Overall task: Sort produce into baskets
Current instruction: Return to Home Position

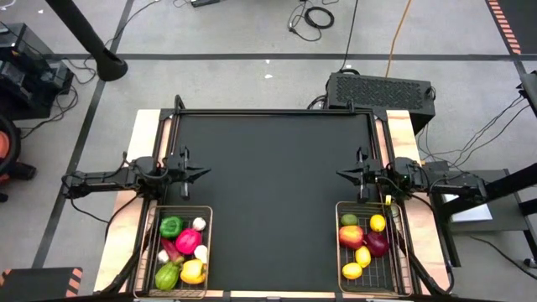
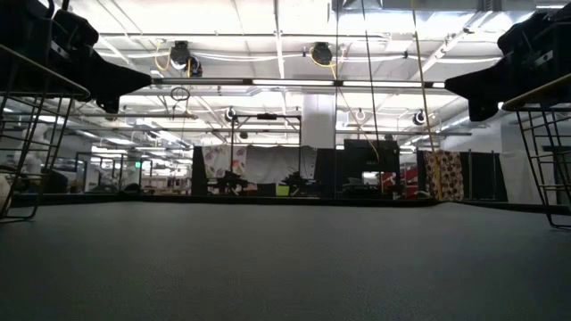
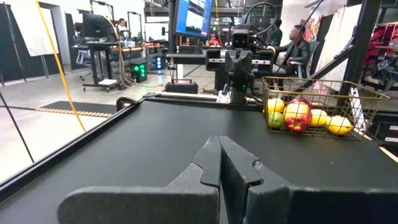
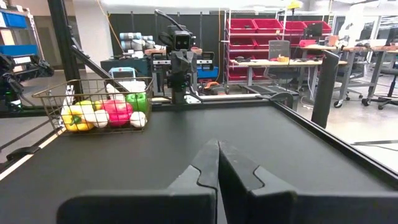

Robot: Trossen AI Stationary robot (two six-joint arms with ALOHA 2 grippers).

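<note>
Two wire baskets stand at the table's near corners. The left basket (image 1: pixel 210 252) holds green, pink and yellow peppers (image 1: pixel 188 241) and white garlic (image 1: pixel 199 223); the right wrist view shows it too (image 4: pixel 93 81). The right basket (image 1: pixel 337 243) holds an apple (image 1: pixel 351 236), lemons (image 1: pixel 377 222), a lime (image 1: pixel 348 219) and a dark red piece (image 1: pixel 377 244); it also shows in the left wrist view (image 3: pixel 311 82). My left gripper (image 1: pixel 201 173) is shut and level at the table's left edge, holding nothing. My right gripper (image 1: pixel 342 174) is likewise shut and level at the right edge.
The black mat (image 1: pixel 273 201) between the arms carries no objects. A raised black frame (image 1: pixel 273 111) runs along the table's far edge and sides. A grey box (image 1: pixel 382 91) sits beyond the far right corner. A seated person (image 3: pixel 298 50) shows in the room behind.
</note>
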